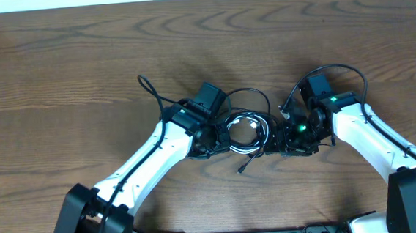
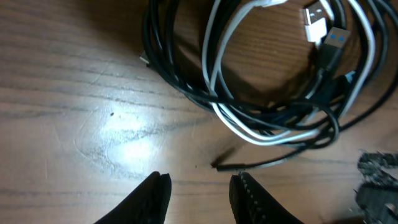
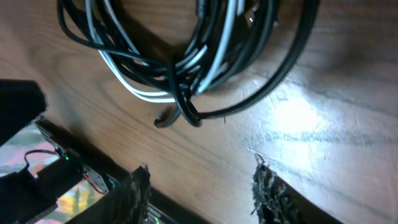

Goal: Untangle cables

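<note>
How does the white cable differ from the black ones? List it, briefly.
Colour: the white cable is pale, the black cables dark.
Plug: the white cable ends in a silver plug; a black one beside it has a dark plug with a blue insert.
Spread: a black end trails out of the coil onto the table; the white cable stays within it.
Shared: both are looped together in one bundle.
</note>
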Controlling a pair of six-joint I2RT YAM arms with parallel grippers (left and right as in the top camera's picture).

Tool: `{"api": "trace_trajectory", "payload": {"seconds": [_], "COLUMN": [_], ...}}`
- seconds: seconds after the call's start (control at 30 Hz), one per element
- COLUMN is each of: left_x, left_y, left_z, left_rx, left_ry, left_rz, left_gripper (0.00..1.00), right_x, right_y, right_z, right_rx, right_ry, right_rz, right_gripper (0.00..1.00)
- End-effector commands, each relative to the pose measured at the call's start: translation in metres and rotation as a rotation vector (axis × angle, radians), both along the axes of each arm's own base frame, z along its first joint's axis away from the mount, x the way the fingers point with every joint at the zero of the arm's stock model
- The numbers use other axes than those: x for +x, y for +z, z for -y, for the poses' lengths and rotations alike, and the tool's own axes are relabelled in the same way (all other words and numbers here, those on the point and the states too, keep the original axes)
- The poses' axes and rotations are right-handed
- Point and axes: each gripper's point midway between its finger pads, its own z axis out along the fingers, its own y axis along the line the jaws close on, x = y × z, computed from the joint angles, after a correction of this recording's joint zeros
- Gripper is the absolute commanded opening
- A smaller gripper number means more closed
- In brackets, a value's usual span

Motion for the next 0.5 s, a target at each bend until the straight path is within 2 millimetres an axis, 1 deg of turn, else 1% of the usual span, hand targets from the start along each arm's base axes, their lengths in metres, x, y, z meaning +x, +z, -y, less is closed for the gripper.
{"api": "trace_trajectory", "payload": {"seconds": [0.0, 0.07, 0.1, 0.17, 0.2, 0.3, 0.37, 0.47], "left_x": [-0.001, -0.001, -0.001, -0.002, 0.0, 0.006, 0.008, 0.011], "left_y": [-0.014, -0.018, -0.02, -0.02, -0.018, -0.018, -0.02, -0.024], "left_z": [0.004, 0.009, 0.013, 0.026, 0.037, 0.043, 0.04, 0.034], "left_rx": [0.033, 0.031, 0.024, -0.023, -0.066, -0.08, -0.063, -0.027], "left_ry": [-0.008, -0.023, -0.031, -0.053, -0.067, -0.07, -0.035, 0.014], "left_rz": [-0.015, -0.013, -0.014, -0.015, -0.005, 0.028, 0.027, 0.028], "left_gripper": [0.37, 0.37, 0.37, 0.37, 0.37, 0.37, 0.37, 0.37], "right_x": [0.008, 0.014, 0.017, 0.022, 0.023, 0.022, 0.022, 0.022], "right_y": [0.006, 0.007, 0.007, 0.008, 0.01, 0.011, 0.011, 0.011], "right_z": [-0.004, -0.006, -0.006, -0.009, -0.01, -0.012, -0.012, -0.012], "right_rx": [0.038, 0.045, 0.048, 0.06, 0.073, 0.084, 0.083, 0.083], "right_ry": [0.046, 0.046, 0.046, 0.043, 0.045, 0.045, 0.045, 0.046], "right_rz": [0.065, 0.098, 0.111, 0.129, 0.134, 0.133, 0.131, 0.132], "right_gripper": [0.5, 0.44, 0.38, 0.18, 0.16, 0.21, 0.25, 0.27]}}
